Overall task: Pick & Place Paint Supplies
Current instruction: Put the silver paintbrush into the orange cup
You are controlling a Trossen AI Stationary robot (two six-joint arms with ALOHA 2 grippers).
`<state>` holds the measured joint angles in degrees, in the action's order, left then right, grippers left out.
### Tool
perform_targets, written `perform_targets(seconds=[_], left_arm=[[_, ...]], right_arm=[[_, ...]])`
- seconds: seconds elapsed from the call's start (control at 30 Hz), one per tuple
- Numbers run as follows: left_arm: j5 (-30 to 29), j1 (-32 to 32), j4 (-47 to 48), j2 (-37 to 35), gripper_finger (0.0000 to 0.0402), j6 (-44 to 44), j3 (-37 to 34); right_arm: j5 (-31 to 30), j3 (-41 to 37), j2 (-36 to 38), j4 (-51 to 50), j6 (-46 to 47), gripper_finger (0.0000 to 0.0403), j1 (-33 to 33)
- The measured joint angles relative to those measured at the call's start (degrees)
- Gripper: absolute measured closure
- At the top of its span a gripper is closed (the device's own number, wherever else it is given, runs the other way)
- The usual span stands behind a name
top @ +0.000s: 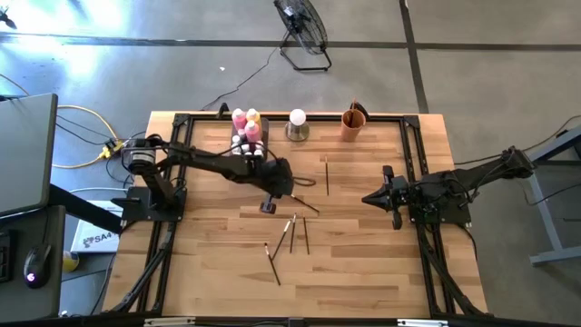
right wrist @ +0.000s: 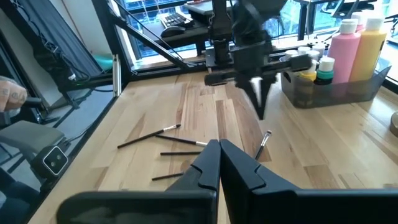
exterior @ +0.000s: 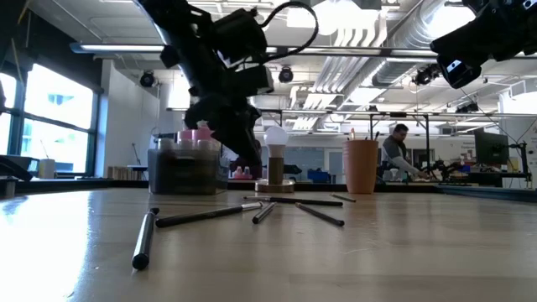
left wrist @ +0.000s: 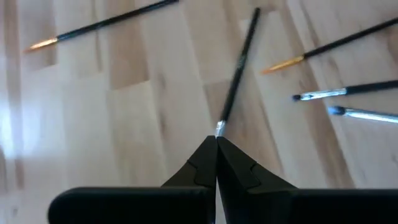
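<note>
Several thin dark-handled paintbrushes lie flat on the wooden table (top: 381, 272). One of them (left wrist: 239, 62) lies just ahead of my left gripper (left wrist: 216, 140), which is shut and points steeply down. The right wrist view shows that gripper (right wrist: 261, 112) a little above this brush's metal-collar end (right wrist: 267, 134), with nothing between its fingers. Pink (top: 239, 118) and yellow (top: 253, 118) paint bottles stand in the grey tray (top: 247, 143) at the far edge, along with tiny capped bottles. My right gripper (top: 368, 198) waits shut at the table's right, raised above the table.
A white ball on a metal base (top: 297, 123) and an orange cup (top: 353, 123) holding brushes stand at the far edge, right of the tray. Other brushes lie at the table's middle (top: 327, 174) and nearer the front (top: 292, 232) (top: 271, 263). A black frame borders the table.
</note>
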<state>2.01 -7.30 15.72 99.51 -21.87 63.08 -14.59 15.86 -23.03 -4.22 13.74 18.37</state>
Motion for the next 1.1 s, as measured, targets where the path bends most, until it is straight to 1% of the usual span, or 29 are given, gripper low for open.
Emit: perform_targets(seconds=[0.1, 0.27, 0.9, 1.1], left_arm=[[-0.69, 1.54, 1.54, -0.43, 0.0401, 0.01, -0.79], [-0.69, 2.51, 0.64, -0.47, 0.0401, -0.06, -0.27], [-1.59, 2.46, 0.74, -0.45, 0.0398, -0.86, 0.12], [-3.70, 2.45, 0.73, -0.43, 0.0398, -0.72, 0.12]], right_arm=[[-0.07, 0.00, -0.22, 0.16, -0.12, 0.0401, 0.00], [-0.11, 0.00, -0.58, 0.04, -0.42, 0.0401, 0.02], [-0.22, 0.00, -0.56, 0.58, -0.04, 0.0401, 0.00], [0.09, 0.00, -0.56, 0.56, -0.04, 0.0401, 0.02]])
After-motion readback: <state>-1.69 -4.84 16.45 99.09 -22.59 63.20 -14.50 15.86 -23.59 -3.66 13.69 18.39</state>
